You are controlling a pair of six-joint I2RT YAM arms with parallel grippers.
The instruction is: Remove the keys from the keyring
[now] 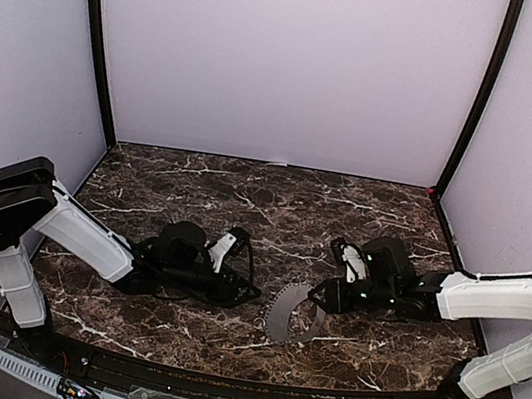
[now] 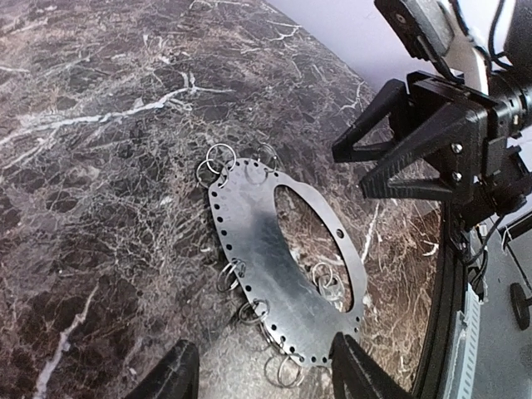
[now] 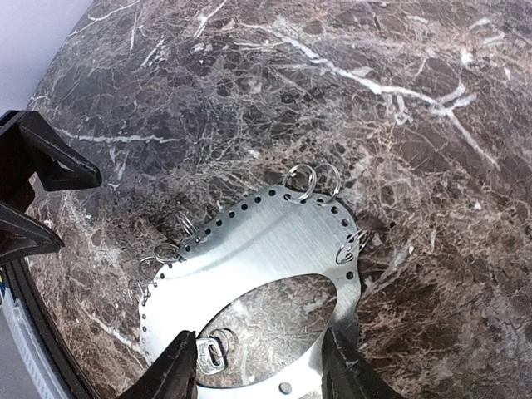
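The keyring is a flat, shiny metal loop with little holes all round its rim. It lies flat on the dark marble desk, close to the near edge and a bit right of the middle. Small wire rings hang in some of the holes.

The left gripper is low at the keyring's left end. Its fingers are spread wide and hold nothing.

The right gripper is at the other end. Its fingers are spread wide too, one by each side of the loop, and it grips nothing.
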